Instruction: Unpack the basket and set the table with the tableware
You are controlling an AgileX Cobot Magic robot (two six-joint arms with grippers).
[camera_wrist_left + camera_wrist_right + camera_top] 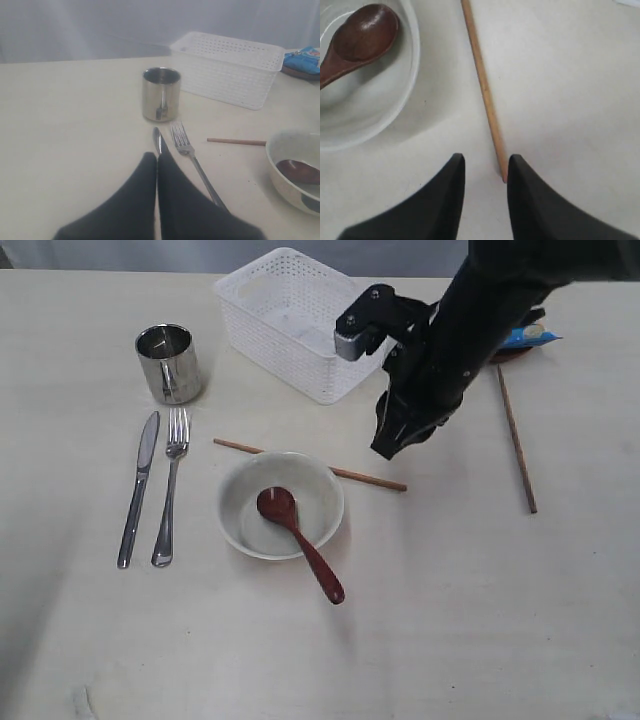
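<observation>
On the table (480, 620) a steel knife (138, 488) and fork (170, 485) lie side by side below the steel cup (168, 362). The off-white bowl (245, 515) holds the dark wooden spoon (300, 540). One chopstick (365, 478) lies behind the bowl and another chopstick (517, 440) lies at the right. My right gripper (485, 162) is open well above the table, and the near end of the chopstick (481, 80) lies on the table below the fingertips. My left gripper (157, 156) is shut and empty above the table, and the knife (158, 140) lies on the table ahead of it.
The white basket (290, 320) stands at the back, its visible part empty. A blue packet (530, 336) lies on a small brown plate (510, 355) at the back right, partly hidden by the right arm.
</observation>
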